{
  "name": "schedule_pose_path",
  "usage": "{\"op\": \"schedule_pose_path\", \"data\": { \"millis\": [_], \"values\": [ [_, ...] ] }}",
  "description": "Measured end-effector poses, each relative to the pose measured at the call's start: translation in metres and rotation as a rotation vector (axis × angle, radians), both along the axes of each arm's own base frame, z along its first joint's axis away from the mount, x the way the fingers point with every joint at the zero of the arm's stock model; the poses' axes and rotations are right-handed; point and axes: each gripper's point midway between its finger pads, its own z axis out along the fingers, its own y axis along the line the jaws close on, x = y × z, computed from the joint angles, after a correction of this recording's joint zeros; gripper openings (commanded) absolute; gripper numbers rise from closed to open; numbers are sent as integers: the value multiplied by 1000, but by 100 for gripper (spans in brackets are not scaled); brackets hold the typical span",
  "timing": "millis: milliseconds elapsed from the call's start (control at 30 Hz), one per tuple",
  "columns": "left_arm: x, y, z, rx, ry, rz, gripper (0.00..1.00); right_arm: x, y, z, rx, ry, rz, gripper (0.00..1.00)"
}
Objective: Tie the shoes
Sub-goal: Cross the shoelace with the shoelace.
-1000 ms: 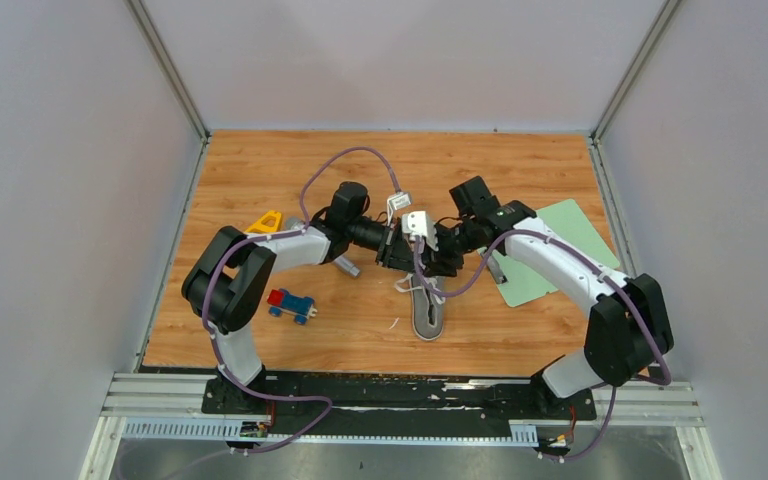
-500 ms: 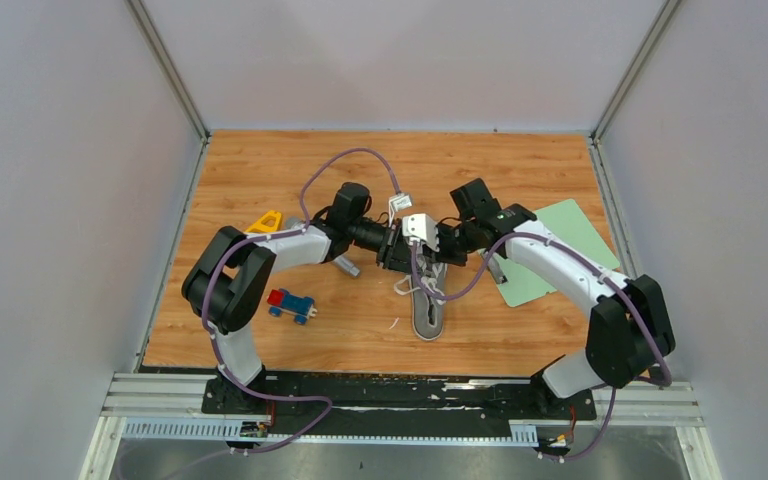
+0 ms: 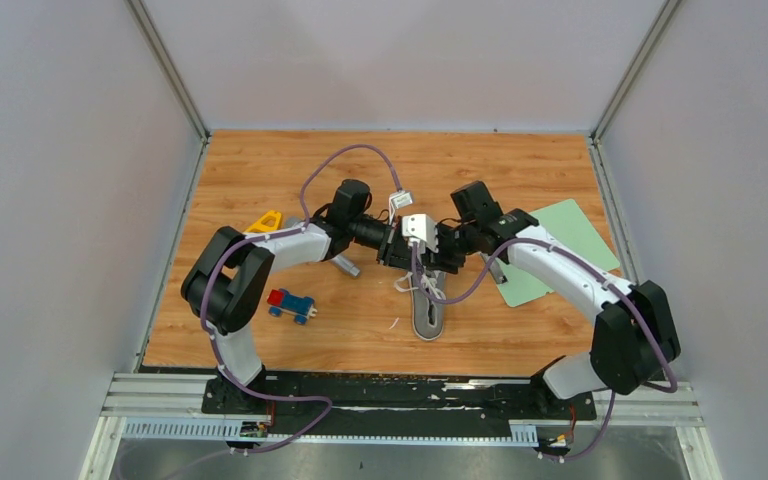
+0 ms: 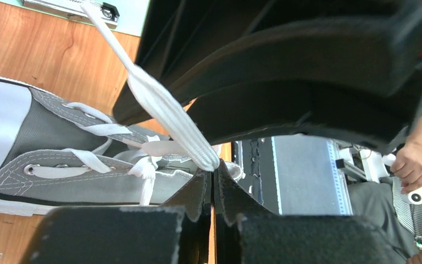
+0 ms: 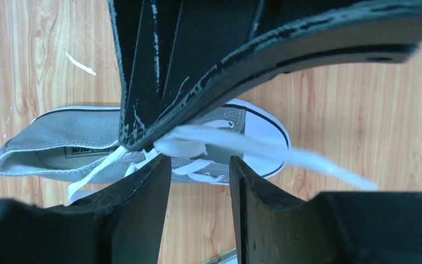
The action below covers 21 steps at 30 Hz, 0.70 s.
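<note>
1. The shoe [image 3: 427,316] is lying on the table [image 3: 260,170] in its near half, heel toward the arm bases, its front end hidden under the two grippers
2. The left gripper [image 4: 214,177] is reaching in from the left, and its fingers are pressing together on a white lace [image 4: 167,113], pinching it right at the tips
3. From that pinch the lace is running straight up and away, crossing in front of the black body of the right gripper
4. The right gripper [image 5: 200,173] is hovering over the laced part of the shoe with its fingers standing apart and gripping nothing
5. In the right wrist view the shoe is showing grey canvas, with the white toe cap pointing right and the grey opening left
6. Loose loops of lace are lying over the eyelets, and one blurred strand is stretching off to the right past the toe
7. From above, both grippers are meeting nose to nose over the front of the shoe; it is not clear whether they are touching each other
8. A green mat [image 3: 550,250] is lying to the right of the shoe and a toy truck [image 3: 290,304] to its left, both apart from it
</note>
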Motion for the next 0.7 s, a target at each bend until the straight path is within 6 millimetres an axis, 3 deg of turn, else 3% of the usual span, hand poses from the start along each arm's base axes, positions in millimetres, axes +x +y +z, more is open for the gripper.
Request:
{"op": "schedule_pose_path", "data": {
  "millis": [133,267,300,400,700],
  "values": [
    [-1,0,2,-4,-2,-5,0,2,7,-15,-14,23,16,34],
    [-2,1,2,-7,0,-11,0,2,11,-18,-10,34,20,2],
    [-2,1,3,-8,0,-12,1,2,11,-18,-7,33,20,0],
    [-2,1,2,-8,-2,-13,20,1,12,-17,0,41,14,0],
    [-1,2,-1,17,8,8,28,-11,1,3,-3,22,4,0]
  ]
}}
